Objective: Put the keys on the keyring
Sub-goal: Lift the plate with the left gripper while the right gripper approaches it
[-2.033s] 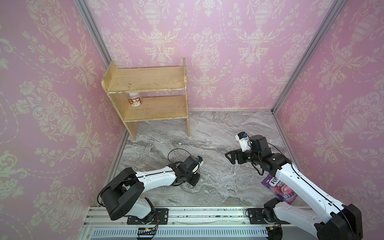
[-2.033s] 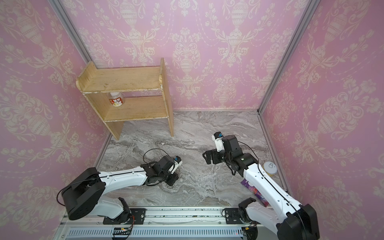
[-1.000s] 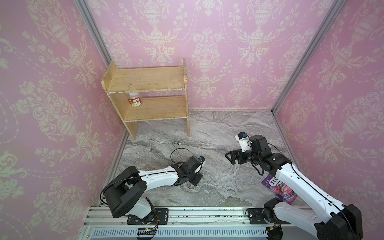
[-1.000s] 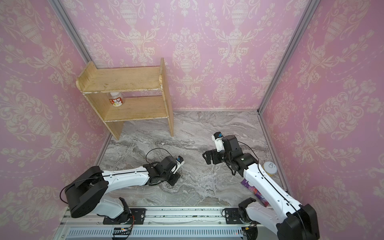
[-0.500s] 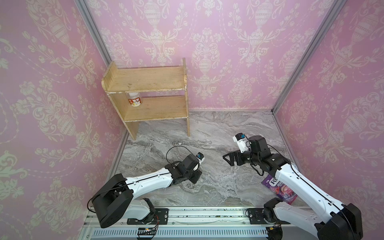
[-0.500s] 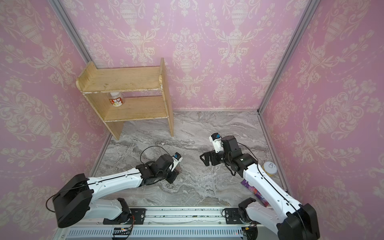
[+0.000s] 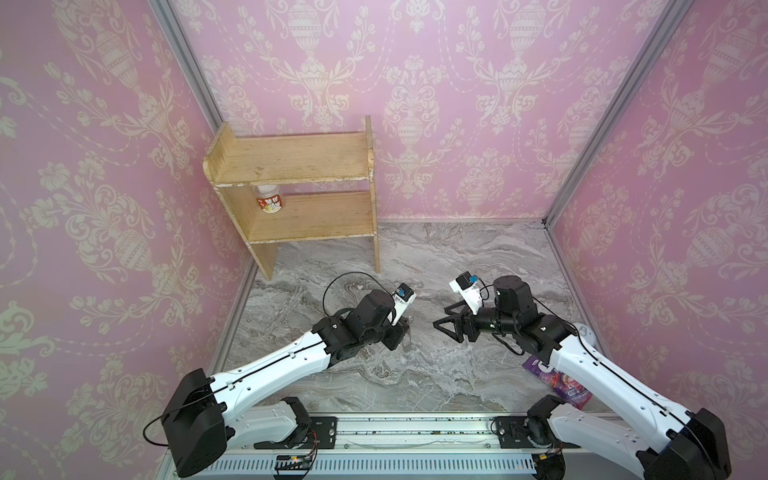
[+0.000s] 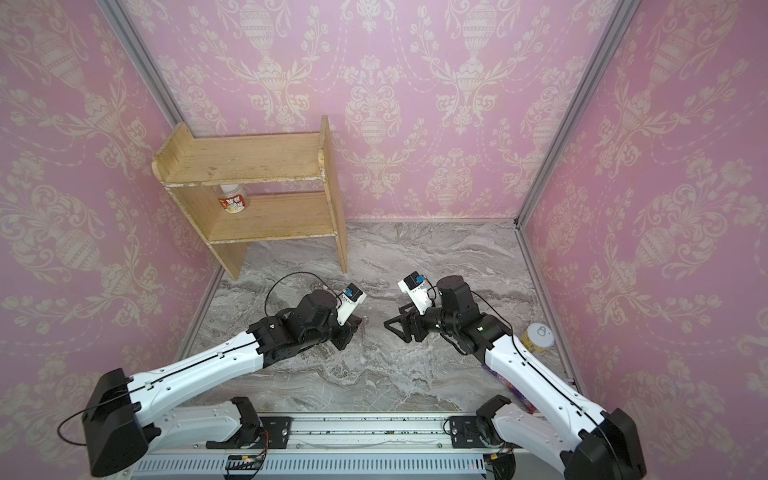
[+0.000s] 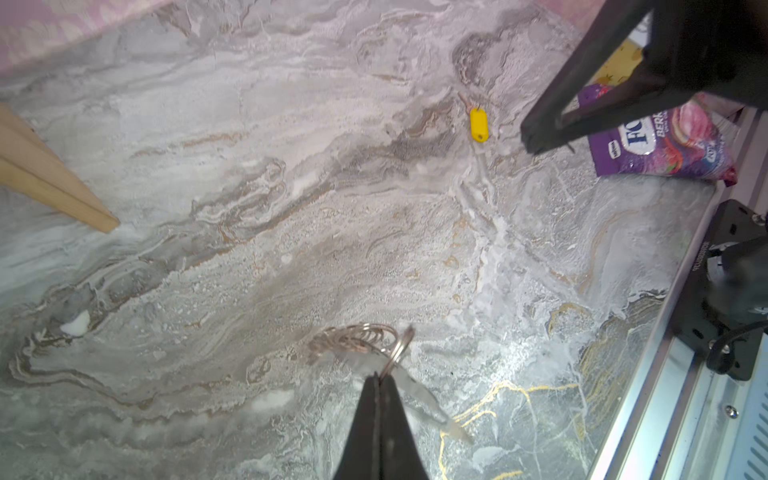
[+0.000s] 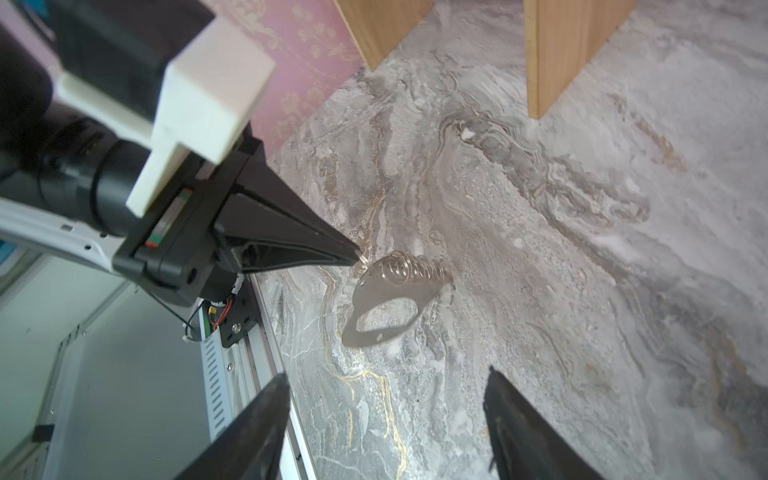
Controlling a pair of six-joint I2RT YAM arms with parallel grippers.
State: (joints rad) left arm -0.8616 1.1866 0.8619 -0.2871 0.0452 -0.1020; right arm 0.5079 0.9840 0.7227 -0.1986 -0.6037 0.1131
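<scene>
Keyring (image 10: 376, 293) is hanging from left hand (image 9: 376, 380), out in front of right hand (image 10: 386, 374). Grey fob is tilting, silver chain (image 10: 415, 268) is bunching along its upper edge, and a shadow is showing on the table (image 10: 582, 291) beneath it, so it is looking lifted clear. Left hand is pinching fully closed on the split ring (image 9: 397, 351) at the chain's end, with nothing else in the jaws. In both top views it is sitting low near mid-table, pointing across at right hand.

Yellow key tag (image 9: 478, 124) is lying flat on the table, well apart from keyring and not attached to it. In left wrist view it is showing just beside one finger (image 9: 540, 135) of right hand and near purple sweets packet (image 9: 660, 141). That finger is hovering over the table, not touching it. Tag is too small to pick out in the top views.

Right hand is holding its jaws well apart and gripping nothing. It is aiming at the fob across the gap, tips not touching it.

Further out, wooden shelf (image 7: 299, 166) is standing back left against the wall, with a small jar (image 7: 270, 201) sitting on its lower board. Yellow-and-white can (image 8: 538, 336) is standing by the right wall, behind right arm.
</scene>
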